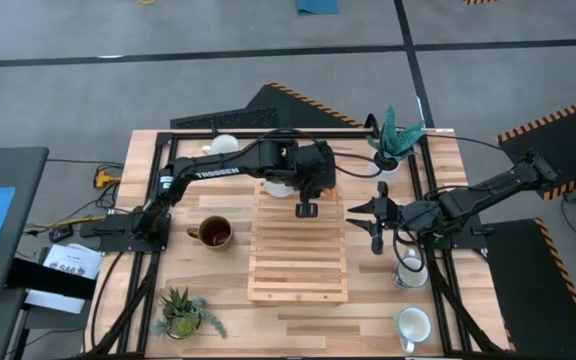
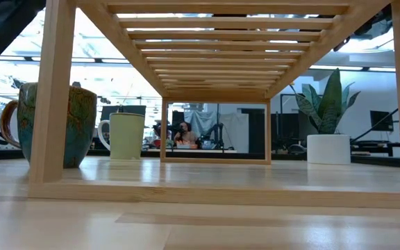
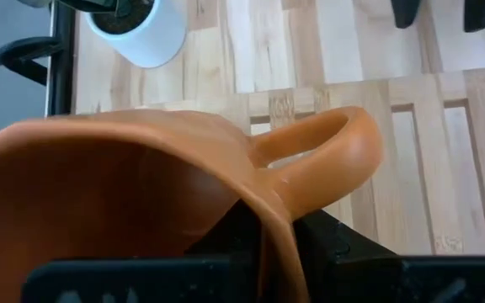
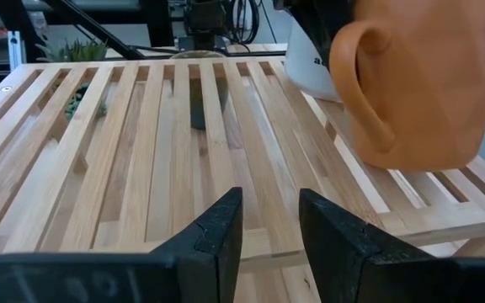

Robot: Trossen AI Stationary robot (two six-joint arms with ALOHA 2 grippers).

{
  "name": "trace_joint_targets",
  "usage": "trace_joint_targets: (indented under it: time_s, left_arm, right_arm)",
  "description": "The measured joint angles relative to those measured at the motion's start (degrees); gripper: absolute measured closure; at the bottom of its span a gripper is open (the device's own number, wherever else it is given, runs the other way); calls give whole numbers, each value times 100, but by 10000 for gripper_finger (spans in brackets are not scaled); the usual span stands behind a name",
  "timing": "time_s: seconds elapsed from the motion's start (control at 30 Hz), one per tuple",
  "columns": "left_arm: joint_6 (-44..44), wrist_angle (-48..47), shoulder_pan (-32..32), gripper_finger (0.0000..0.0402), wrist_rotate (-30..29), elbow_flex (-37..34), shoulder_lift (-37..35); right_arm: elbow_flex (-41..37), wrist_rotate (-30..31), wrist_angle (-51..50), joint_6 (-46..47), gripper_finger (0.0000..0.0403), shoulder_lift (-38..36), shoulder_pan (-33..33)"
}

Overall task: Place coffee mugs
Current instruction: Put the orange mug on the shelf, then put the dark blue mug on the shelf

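High view: left gripper [image 1: 320, 172] reaches across to the far end of the slatted wooden rack [image 1: 298, 270], near the white pot with the teal plant [image 1: 392, 150]. Left wrist view shows its fingers pinching the rim of the orange mug [image 3: 175, 194], wall between the two pads, handle pointing away from the gripper. From the right wrist view the orange mug sits at the rack's far corner, close over the slats; contact with the wood cannot be told. A white mug [image 4: 310, 59] sits just behind it.

Right gripper [image 1: 373, 215] waits beside the rack's right edge, fingers [image 4: 217, 236] spread with nothing between them.

Olive-green mug [image 1: 213, 232] stands on the table left of the rack. Two pale mugs [image 1: 410, 270] stand near the right front corner. Spiky green plant [image 1: 181, 312] at front left.
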Motion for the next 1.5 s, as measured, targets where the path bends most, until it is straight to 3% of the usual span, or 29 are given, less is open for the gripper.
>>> trace_joint_targets:
  time_s: [0.67,1.5]
  left_arm:
    - [-52,32,1,261,-254,2,-2]
    - [-280,-105,-70,250,-445,236,-166]
  right_arm:
    - [0,0,4,-4,259,-2,0]
    - [-6,2,3,-5,259,0,0]
